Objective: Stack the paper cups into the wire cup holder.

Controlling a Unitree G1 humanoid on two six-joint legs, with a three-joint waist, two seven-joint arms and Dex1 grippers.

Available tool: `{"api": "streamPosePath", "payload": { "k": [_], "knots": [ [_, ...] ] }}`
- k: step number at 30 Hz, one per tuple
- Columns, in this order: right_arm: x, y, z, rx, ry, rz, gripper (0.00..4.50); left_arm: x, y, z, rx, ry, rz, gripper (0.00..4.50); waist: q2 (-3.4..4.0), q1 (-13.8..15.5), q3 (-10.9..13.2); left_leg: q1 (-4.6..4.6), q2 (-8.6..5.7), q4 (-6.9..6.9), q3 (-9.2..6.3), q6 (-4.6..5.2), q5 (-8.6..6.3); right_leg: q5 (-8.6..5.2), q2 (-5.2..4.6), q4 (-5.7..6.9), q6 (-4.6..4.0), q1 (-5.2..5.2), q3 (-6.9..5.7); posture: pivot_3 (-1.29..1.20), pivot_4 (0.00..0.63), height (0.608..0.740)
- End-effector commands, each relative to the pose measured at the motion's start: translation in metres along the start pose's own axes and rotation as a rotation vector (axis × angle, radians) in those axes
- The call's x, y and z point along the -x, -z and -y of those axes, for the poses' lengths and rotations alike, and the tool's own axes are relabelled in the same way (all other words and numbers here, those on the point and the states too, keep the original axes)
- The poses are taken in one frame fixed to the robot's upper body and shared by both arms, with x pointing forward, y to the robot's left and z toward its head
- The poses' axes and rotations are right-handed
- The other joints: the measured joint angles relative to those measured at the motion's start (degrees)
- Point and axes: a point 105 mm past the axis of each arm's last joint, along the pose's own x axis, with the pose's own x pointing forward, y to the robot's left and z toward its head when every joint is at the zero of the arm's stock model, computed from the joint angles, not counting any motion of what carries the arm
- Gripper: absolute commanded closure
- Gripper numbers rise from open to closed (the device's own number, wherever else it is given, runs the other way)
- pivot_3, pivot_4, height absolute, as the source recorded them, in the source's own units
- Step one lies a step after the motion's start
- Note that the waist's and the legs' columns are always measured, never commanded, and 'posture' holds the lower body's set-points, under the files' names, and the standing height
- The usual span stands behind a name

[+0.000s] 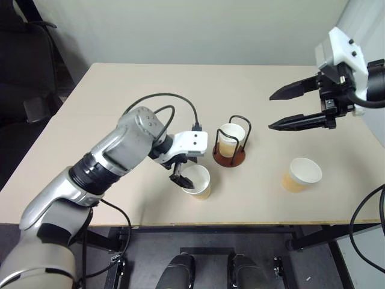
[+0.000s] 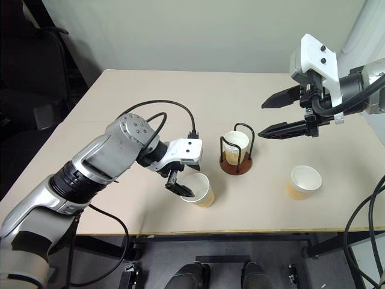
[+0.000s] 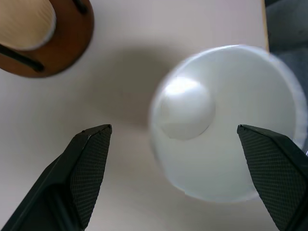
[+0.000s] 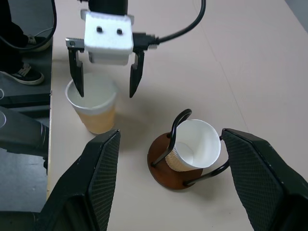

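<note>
Cups: one (image 1: 228,141) sits in the wire holder (image 1: 230,158), another (image 1: 301,174) stands alone. Left gripper (image 4: 106,81), fingers apart, straddles a third cup's (image 1: 199,182) rim. Right gripper (image 1: 279,108) hovers, fingers apart, holding nothing.

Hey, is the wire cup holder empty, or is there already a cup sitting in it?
Not empty. One paper cup stands upright inside the wire cup holder, its white inside facing up between the black wire loops.
</note>
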Motion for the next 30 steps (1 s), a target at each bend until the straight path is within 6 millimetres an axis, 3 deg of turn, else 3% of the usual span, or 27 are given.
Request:
{"api": "streamPosePath", "payload": {
  "k": [1,3,6,16,20,26,30],
  "knots": [
    [0.005,-0.007,-0.003,0.026,0.007,0.008,1.12,-0.002,0.001,-0.005,-0.032,-0.038,-0.007,0.0,0.0,0.0,0.0,0.0,0.0,0.0,0.0,0.0,0.0,0.0,0.0,0.0,0.0,0.0,0.0,0.0,0.15,0.74],
    [0.005,-0.007,-0.003,0.025,0.008,0.01,1.09,-0.005,0.001,-0.004,-0.044,-0.035,-0.003,0.18,0.0,0.0,0.0,0.01,0.0,0.0,0.0,0.0,0.0,0.0,0.0,0.0,0.0,0.01,0.0,0.0,0.15,0.74],
    [0.006,-0.007,-0.003,0.024,0.011,0.011,1.07,-0.006,0.0,-0.003,-0.061,-0.028,0.009,0.91,0.0,0.0,0.0,0.0,-0.01,0.0,0.0,0.0,0.0,0.0,0.0,0.0,0.0,0.01,0.0,0.0,0.15,0.74],
    [0.007,-0.006,-0.002,0.024,0.022,0.009,1.07,0.001,-0.003,0.001,-0.129,0.023,0.061,4.46,0.0,0.0,0.0,0.01,0.0,0.0,0.0,0.0,0.0,0.0,0.0,0.01,0.0,0.01,0.0,0.0,0.15,0.74],
    [0.007,-0.005,-0.001,0.022,0.028,0.01,1.07,0.011,-0.01,0.002,-0.145,0.095,0.189,4.49,0.0,0.1,0.0,0.01,0.0,0.0,-0.01,0.0,0.0,0.0,0.0,0.02,0.0,0.01,0.0,0.0,0.15,0.74],
    [0.006,0.0,0.004,0.01,0.047,0.018,1.07,0.038,-0.017,-0.032,-0.162,0.017,0.257,4.49,0.0,0.3,0.0,-0.03,-0.01,0.06,-0.03,0.02,0.01,0.06,0.0,0.02,0.01,0.01,-0.01,0.0,0.15,0.74],
    [0.008,0.008,0.018,-0.005,0.084,0.023,1.07,0.055,-0.015,-0.047,-0.197,-0.017,0.251,4.49,0.0,0.2,0.0,-0.05,-0.03,0.09,-0.03,0.07,-0.02,0.1,-0.01,-0.05,0.0,0.01,0.02,0.0,0.15,0.74]
  ]
}}
